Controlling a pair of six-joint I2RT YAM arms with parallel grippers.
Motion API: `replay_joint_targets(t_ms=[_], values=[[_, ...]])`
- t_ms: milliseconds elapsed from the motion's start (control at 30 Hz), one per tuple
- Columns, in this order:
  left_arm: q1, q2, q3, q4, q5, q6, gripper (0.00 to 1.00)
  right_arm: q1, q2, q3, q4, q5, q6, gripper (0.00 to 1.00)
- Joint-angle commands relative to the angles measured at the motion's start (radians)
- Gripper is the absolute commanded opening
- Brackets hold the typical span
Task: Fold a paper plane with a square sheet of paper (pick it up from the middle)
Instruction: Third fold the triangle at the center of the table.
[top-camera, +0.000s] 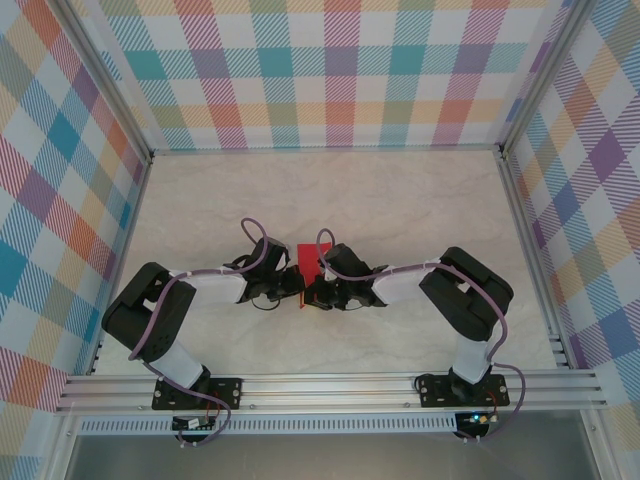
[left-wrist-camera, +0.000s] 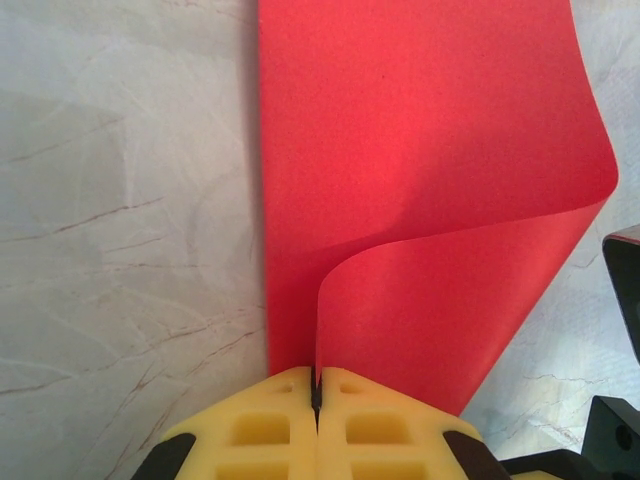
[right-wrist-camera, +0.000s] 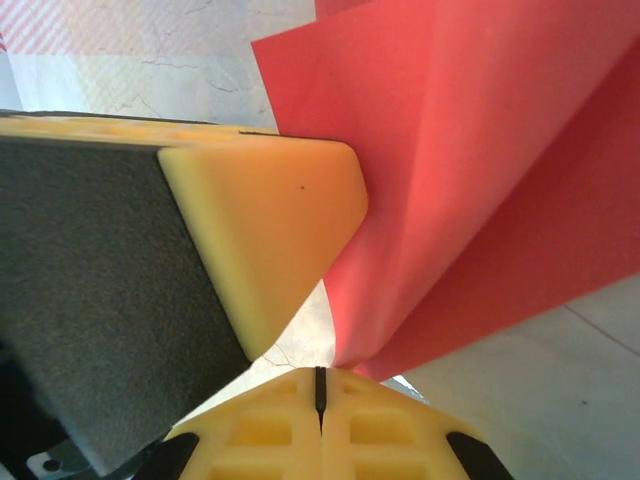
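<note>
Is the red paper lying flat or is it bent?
Bent: the red paper curls over in a soft loop, with no sharp crease showing.

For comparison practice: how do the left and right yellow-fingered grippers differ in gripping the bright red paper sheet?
The left gripper pinches a curled-over edge of the red paper sheet; the right gripper nips a pointed end. Left approaches from the left, right from the right. Both are shut.

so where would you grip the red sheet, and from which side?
Pinch the square sheet of paper at its lifted edge, coming in edge-on and low over the table, a finger on each face. It is thin and curls up off the surface, so an edge stands free; left gripper and right gripper are shut on it that way.
</note>
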Motion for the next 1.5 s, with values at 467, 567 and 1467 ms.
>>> replay_joint_targets(t_ms=[467,567,1467], values=[[-0.011,0.021,-0.017,-0.032,-0.040,-0.003,0.01,0.012,-0.048,-0.070,0.124,-0.009,0.003,0.03],[-0.011,0.023,-0.017,-0.032,-0.041,-0.003,0.00,0.015,-0.045,-0.059,0.122,-0.012,-0.003,0.03],[-0.011,0.024,-0.025,-0.027,-0.042,-0.007,0.01,0.022,-0.019,-0.017,0.093,0.003,-0.006,0.02]])
